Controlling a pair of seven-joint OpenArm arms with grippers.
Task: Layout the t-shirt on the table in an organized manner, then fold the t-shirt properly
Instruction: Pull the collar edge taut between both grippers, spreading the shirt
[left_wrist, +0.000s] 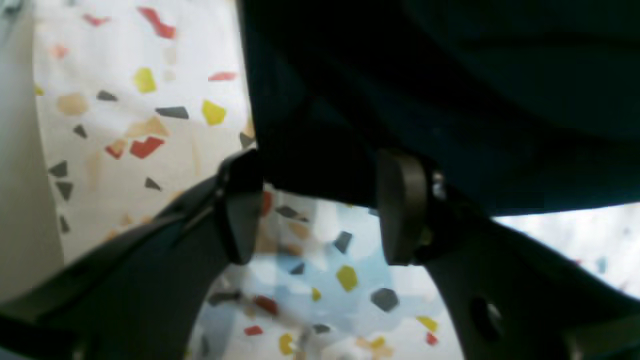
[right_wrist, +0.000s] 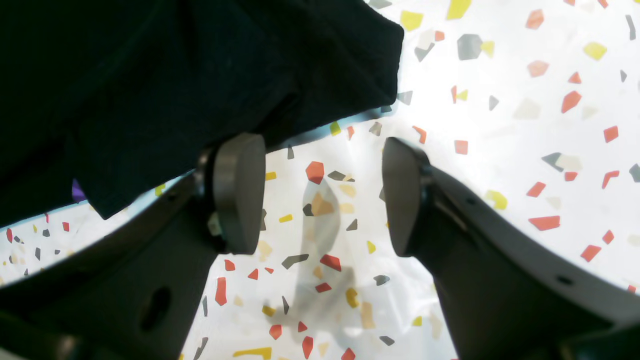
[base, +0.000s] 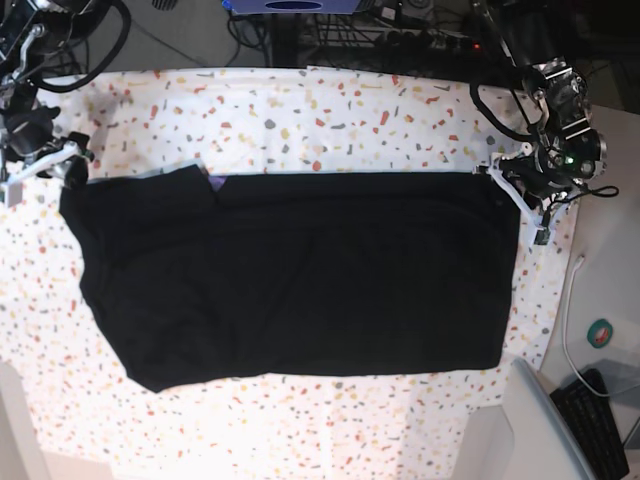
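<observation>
at the left of the base view the right gripper (base: 48, 162) hovers by the far corner of the black t-shirt (base: 300, 275). in its wrist view its fingers (right_wrist: 239, 192) stand apart with only speckled cloth between them, the shirt's edge just behind one pad, so it grips nothing. the t-shirt lies spread wide and mostly flat across the terrazzo-flecked table (base: 350, 110), which suits a fold next, though its left end is uneven. at the right, the left gripper (base: 522, 190) sits at the other far corner. its pads (left_wrist: 400, 205) are apart, with dark fabric hanging between their tips, seemingly unpinched.
</observation>
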